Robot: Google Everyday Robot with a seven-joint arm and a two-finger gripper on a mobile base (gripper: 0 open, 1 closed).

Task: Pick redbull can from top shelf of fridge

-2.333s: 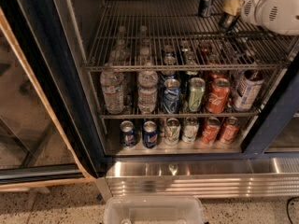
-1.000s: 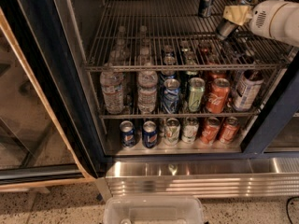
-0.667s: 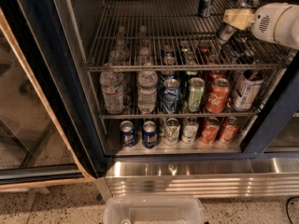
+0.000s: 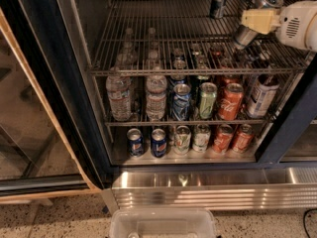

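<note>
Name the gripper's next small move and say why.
Probably lift slightly and draw back out of the fridge. The gripper, at the upper right, seems closed on the tilted redbull can, whose base sits just above the top shelf.

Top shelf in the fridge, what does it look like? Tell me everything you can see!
The top shelf is a shiny chrome wire rack: thin rods running front to back, with a thicker rail along the front. It sits level inside the fridge, above the rows of bottles and cans. A dark slim can stands at its back. Over its right rear the gripper holds the redbull can tilted, lower end near the wires; whether they touch cannot be told.
</note>
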